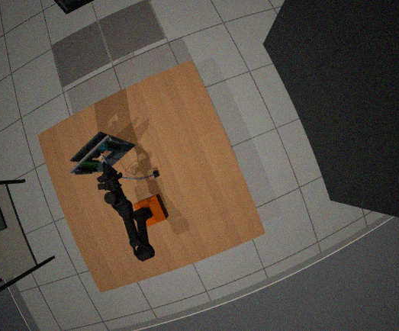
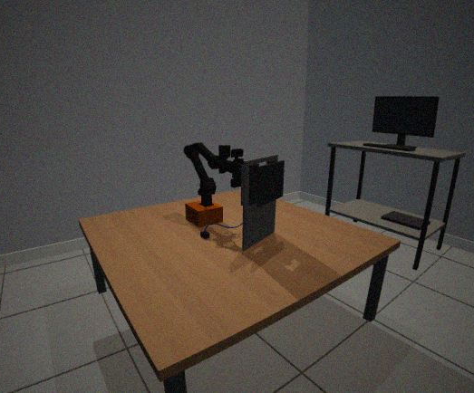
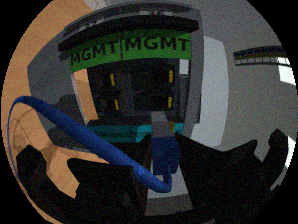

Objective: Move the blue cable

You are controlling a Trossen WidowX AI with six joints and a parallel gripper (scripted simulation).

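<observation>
My pincer (image 3: 161, 137) was pinching the blue plug (image 3: 165, 152); its cable (image 3: 95, 142) (image 1: 136, 178) (image 2: 228, 225) looped aside; green MGMT labels (image 3: 130, 47) faced me above dark ports (image 3: 145, 95).

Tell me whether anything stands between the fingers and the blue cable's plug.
Nothing visible does: the blue plug sits right between the fingers, shut on it, and the cable loops off to one side.

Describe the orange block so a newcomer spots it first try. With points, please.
On the wooden table (image 1: 207, 183) (image 2: 228, 290), find the black robot arm (image 1: 129, 225) (image 2: 199, 167). Follow it down to its foot: the orange block (image 1: 158, 207) (image 2: 197, 214) is the squat box right under it. Its bright orange colour sets it apart from the small black block (image 1: 156, 173) (image 2: 205, 234) at the blue cable's (image 1: 139, 178) (image 2: 230, 226) (image 3: 90, 142) end.
</observation>
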